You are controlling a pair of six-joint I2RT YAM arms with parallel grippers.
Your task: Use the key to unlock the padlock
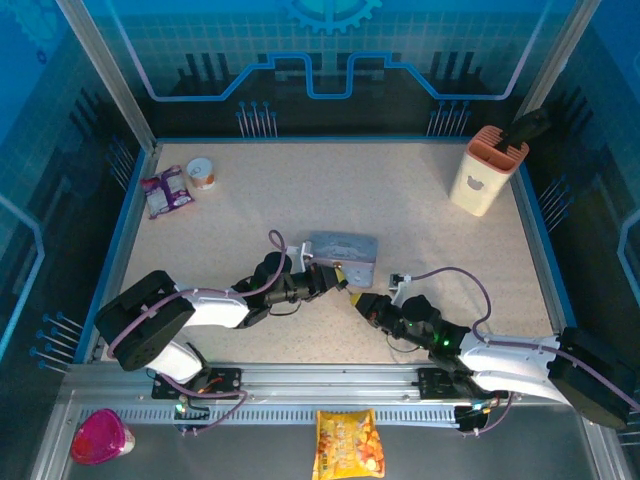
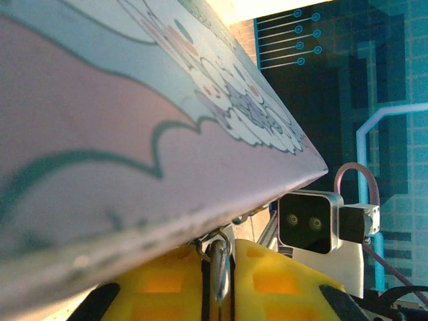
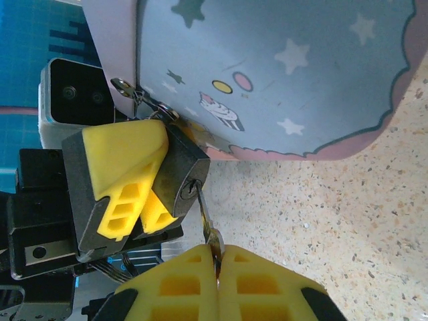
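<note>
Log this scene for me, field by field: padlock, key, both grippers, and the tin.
padlock: clamped in the left gripper, close by the tin
key: tip at the padlock's keyhole, head pinched in the right gripper
left gripper: shut on the padlock
right gripper: shut on the key
tin: lying on the speckled table

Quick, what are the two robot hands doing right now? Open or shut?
Left gripper: closed, holding the padlock.
Right gripper: closed, pinching the key, whose tip is in the padlock.
</note>
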